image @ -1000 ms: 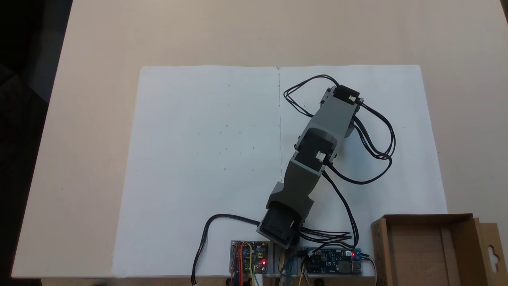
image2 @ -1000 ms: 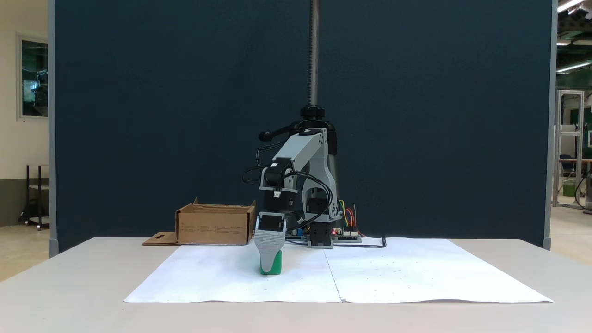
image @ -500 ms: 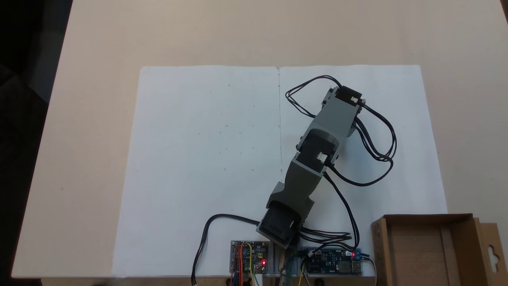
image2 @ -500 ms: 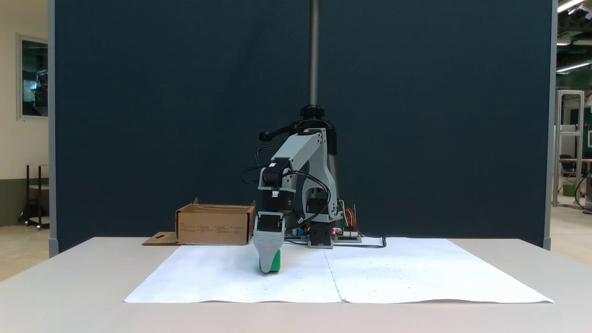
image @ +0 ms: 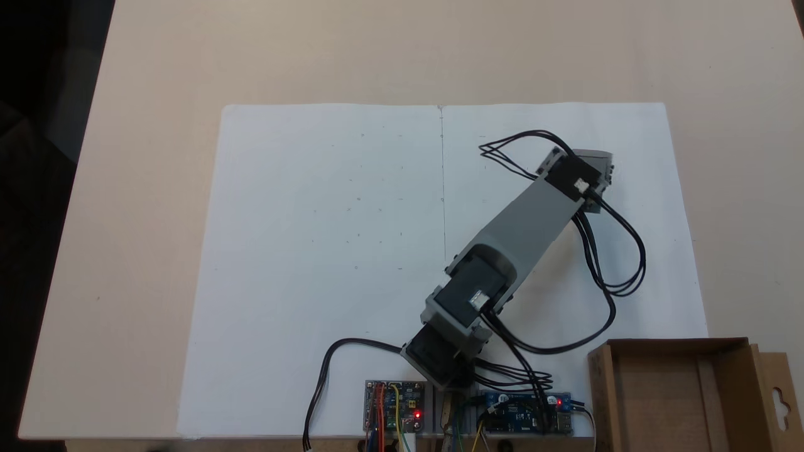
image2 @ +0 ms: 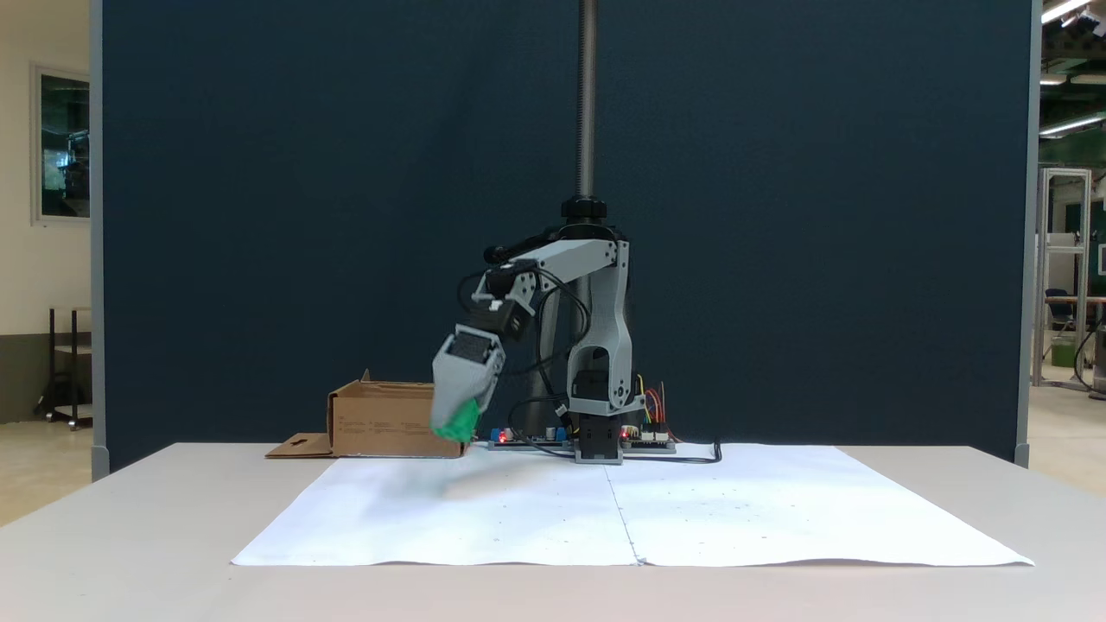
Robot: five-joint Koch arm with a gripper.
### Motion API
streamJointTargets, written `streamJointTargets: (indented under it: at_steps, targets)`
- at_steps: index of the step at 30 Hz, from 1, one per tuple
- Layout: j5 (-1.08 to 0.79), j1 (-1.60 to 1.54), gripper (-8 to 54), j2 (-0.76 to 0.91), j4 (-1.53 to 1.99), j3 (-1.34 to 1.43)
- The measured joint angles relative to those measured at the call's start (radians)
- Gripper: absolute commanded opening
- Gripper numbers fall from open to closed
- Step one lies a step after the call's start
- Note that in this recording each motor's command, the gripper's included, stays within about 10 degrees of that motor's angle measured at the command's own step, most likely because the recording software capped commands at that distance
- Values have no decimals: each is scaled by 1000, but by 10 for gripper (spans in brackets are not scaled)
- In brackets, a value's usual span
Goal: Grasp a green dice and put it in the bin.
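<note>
In the fixed view from the front, the gripper point(image2: 455, 427) hangs in the air, tilted, with the green dice point(image2: 457, 422) clamped at its tip — the cube is clear of the white paper point(image2: 518, 510) and sits in front of the right end of the bin point(image2: 389, 421) as that view shows it. The dice looks a little blurred, so its pips cannot be read.

The fixed view from above hides the dice under the arm point(image: 531, 216); it gives instead the arm's slant across the right half of the paper point(image: 326, 251), its far end point(image: 581, 172) well apart from the bin point(image: 603, 389) in the lower right corner. That view looks into the box: brown floor, upright walls, and a side flap point(image: 779, 395) with a hang-hole cutout. From the front the same flap point(image2: 298, 447) lies flat on the table point(image2: 130, 536).

The front view shows faint small print on the bin's near wall — too small to read. Circuit boards point(image: 394, 405) with red lights sit at the arm's base; no lettering on them is legible.
</note>
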Motion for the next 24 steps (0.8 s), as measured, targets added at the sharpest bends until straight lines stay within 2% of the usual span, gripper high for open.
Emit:
streamJointTargets:
  at_steps: [7, 15, 18, 24]
  targets:
    - [83, 137, 124, 67, -2, 0]
    - [258, 299, 124, 101, 0, -23]
    - [373, 430, 123, 101, 58, -202]
    - [471, 584, 123, 104, 147, -308]
